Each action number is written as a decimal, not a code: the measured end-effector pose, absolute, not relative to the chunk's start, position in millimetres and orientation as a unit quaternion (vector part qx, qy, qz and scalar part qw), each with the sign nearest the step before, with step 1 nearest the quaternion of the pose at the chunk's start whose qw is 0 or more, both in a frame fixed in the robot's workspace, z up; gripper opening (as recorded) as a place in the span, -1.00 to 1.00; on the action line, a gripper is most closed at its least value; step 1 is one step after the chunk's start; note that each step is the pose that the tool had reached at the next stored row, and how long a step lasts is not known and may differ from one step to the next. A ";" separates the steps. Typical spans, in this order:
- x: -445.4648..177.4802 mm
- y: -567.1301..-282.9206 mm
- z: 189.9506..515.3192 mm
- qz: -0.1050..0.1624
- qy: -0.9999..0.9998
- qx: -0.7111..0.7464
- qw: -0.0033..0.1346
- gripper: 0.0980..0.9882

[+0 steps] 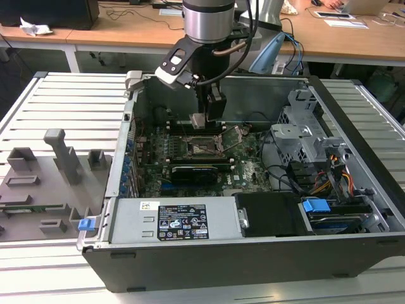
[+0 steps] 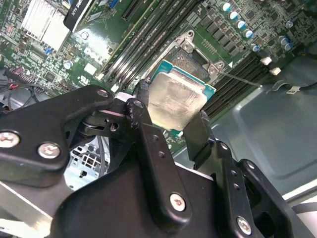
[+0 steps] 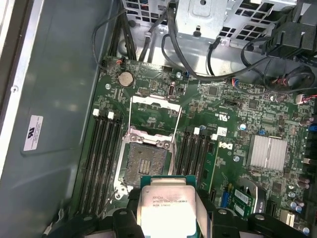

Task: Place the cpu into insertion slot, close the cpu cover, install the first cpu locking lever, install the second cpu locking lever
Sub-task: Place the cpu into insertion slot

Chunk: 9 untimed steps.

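My gripper (image 1: 201, 120) is shut on the cpu (image 1: 198, 120), a flat silver-grey square, and holds it by two opposite edges between black fingers (image 2: 143, 106). In both wrist views the cpu (image 2: 176, 101) (image 3: 166, 206) hangs above the green motherboard, off to one side of the insertion slot (image 3: 146, 163) and apart from it. The slot (image 1: 201, 147) lies bare, dark inside its silvery rim. The cpu cover (image 3: 151, 101) stands flipped open at the slot's right edge in the exterior view. Two thin locking levers (image 3: 130, 116) are raised beside it.
The open computer case (image 1: 221, 253) holds a black card (image 1: 199, 170) in front of the socket, a metal drive cage (image 1: 304, 136) at the exterior view's right and loose cables (image 3: 208, 64). Memory slots (image 3: 101, 158) flank the socket. A grey fixture (image 1: 50, 171) sits left of the case.
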State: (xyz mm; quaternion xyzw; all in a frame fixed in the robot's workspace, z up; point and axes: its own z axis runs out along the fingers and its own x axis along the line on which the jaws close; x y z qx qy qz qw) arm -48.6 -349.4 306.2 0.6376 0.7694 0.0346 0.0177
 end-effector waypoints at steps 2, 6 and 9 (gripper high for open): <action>-48.6 -349.4 303.8 0.034 0.768 0.640 0.018 -0.04; -48.6 -349.4 300.0 0.033 0.760 0.649 0.019 -0.04; -48.6 -349.4 296.5 0.032 0.745 0.665 0.020 -0.04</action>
